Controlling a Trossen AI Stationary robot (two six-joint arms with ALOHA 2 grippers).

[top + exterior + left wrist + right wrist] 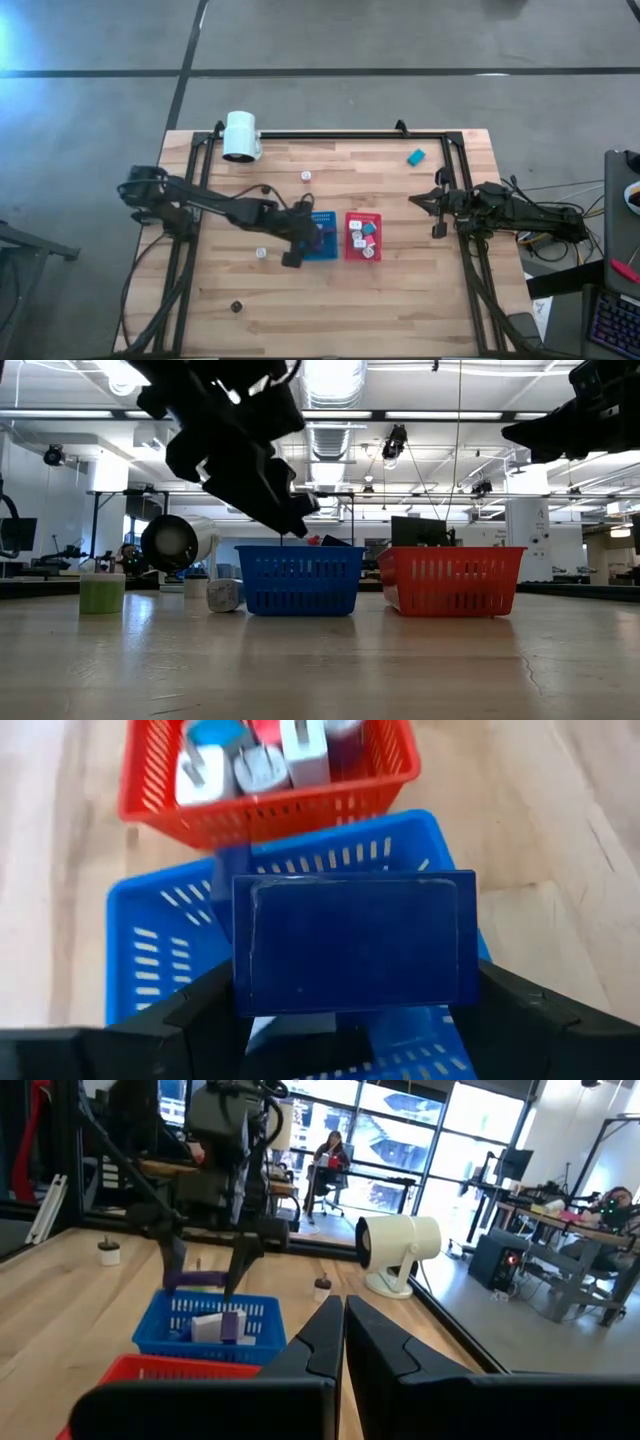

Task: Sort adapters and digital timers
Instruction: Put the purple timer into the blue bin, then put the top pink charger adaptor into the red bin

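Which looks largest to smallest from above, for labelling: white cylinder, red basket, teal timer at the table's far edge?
1. White cylinder.
2. Red basket, close in size to the cylinder.
3. Teal timer, clearly smallest.

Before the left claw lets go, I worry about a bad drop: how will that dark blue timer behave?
The dark blue timer looks flat and rigid, so it probably won't flex. Held over the blue basket, it should land flat, not roll. Its smooth face may be slippery.

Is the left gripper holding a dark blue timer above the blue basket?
Yes, the left gripper grips a flat dark blue timer between its fingers, over the blue basket.
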